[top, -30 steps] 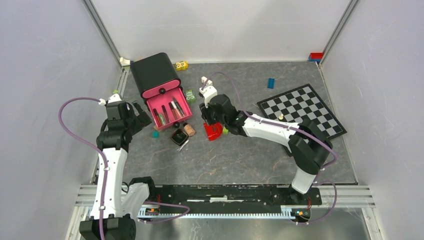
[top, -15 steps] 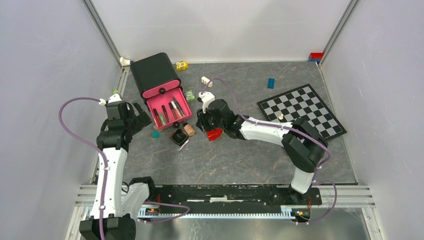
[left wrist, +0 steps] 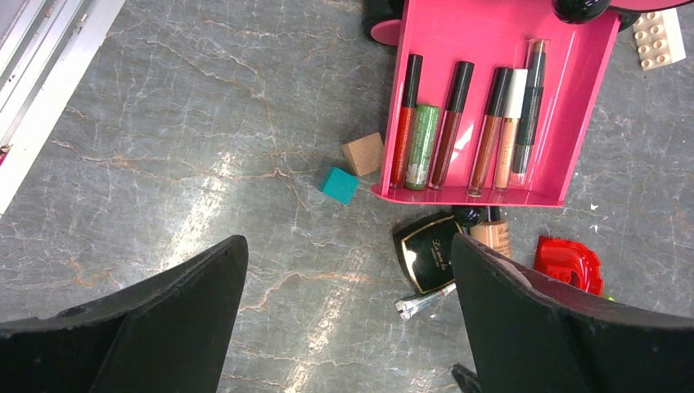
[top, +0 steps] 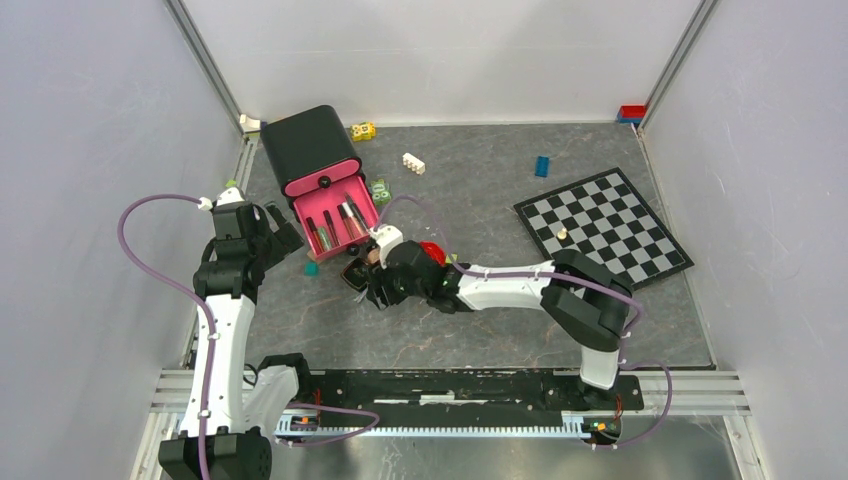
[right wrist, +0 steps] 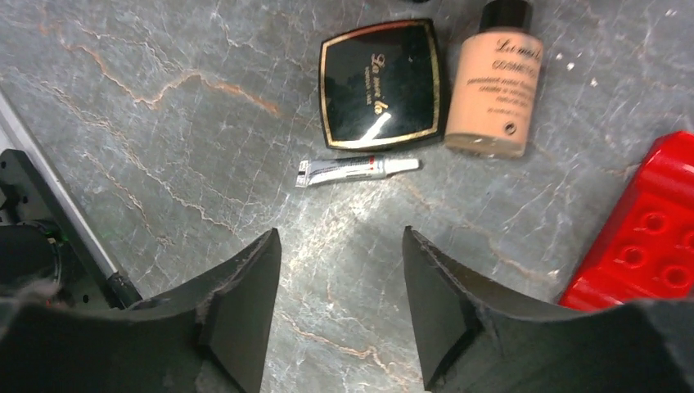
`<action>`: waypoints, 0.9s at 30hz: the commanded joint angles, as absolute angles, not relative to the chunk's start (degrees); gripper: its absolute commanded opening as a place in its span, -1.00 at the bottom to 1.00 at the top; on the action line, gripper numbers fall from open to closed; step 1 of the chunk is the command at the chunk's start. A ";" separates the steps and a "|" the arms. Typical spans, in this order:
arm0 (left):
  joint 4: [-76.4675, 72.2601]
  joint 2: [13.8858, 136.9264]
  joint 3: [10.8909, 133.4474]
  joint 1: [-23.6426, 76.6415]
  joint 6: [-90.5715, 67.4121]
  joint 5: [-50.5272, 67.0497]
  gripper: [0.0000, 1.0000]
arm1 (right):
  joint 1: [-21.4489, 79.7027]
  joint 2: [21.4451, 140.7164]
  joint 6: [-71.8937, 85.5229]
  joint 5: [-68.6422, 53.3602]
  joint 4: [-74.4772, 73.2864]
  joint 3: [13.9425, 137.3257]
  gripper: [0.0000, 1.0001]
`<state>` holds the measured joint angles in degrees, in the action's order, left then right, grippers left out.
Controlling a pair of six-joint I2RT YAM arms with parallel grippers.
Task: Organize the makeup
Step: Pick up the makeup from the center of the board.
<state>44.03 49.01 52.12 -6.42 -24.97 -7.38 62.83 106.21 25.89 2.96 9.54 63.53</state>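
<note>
From overhead, the right gripper (top: 373, 288) hangs low over the grey marbled table (top: 480, 330), just near of the open pink plastic drawer (top: 338, 222), and its arm hides most of what lies beneath. The right wrist view shows those things. There is a square black compact with a gold rim (right wrist: 383, 83) and, just right of it, a small beige bottle with a black cap (right wrist: 495, 86) lying on its side. A slim white sample tube (right wrist: 358, 169) lies just near of the compact, and a red studded plastic piece (right wrist: 646, 246) is at the right edge. The right fingers stand moderately apart over bare table, holding nothing. The left wrist and overhead views look into the drawer, where slim dark-red, brown and green tubes (left wrist: 448, 123) lie side by side. A teal cube (left wrist: 339, 185) and a wooden cube (left wrist: 363, 153) sit just left of it. The left gripper (left wrist: 348, 244) hovers left of the drawer, its fingers spread wide and empty. Only the overhead view takes in the black box (top: 305, 140) behind the drawer and the checkered board (top: 603, 222) far right.
</note>
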 commanded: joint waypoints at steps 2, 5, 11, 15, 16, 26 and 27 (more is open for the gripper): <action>42.16 48.77 52.38 -6.85 -24.43 -7.95 1.00 | 66.00 107.41 32.43 15.34 7.77 64.71 0.41; 42.14 48.77 52.38 -6.77 -24.39 -7.78 1.00 | 67.17 109.05 34.73 20.09 5.51 66.57 0.66; 42.19 48.59 52.38 -6.77 -24.43 -7.64 1.00 | 68.29 115.16 38.21 26.32 -2.78 75.21 0.87; 42.08 48.43 52.30 -6.81 -24.39 -7.49 1.00 | 68.37 117.93 39.48 27.48 -3.01 78.23 0.91; 42.09 48.38 52.31 -6.81 -24.43 -7.55 1.00 | 68.38 118.57 39.85 27.92 -2.81 78.68 0.92; 42.10 48.38 52.30 -6.77 -24.43 -7.37 1.00 | 68.98 126.17 36.96 30.08 -8.89 87.40 0.92; 42.10 48.43 52.29 -6.77 -24.43 -7.31 1.00 | 69.07 126.68 36.54 30.65 -9.76 87.86 0.90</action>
<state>44.03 49.01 52.12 -6.42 -24.97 -7.35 68.42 123.55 37.65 28.03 -6.00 83.99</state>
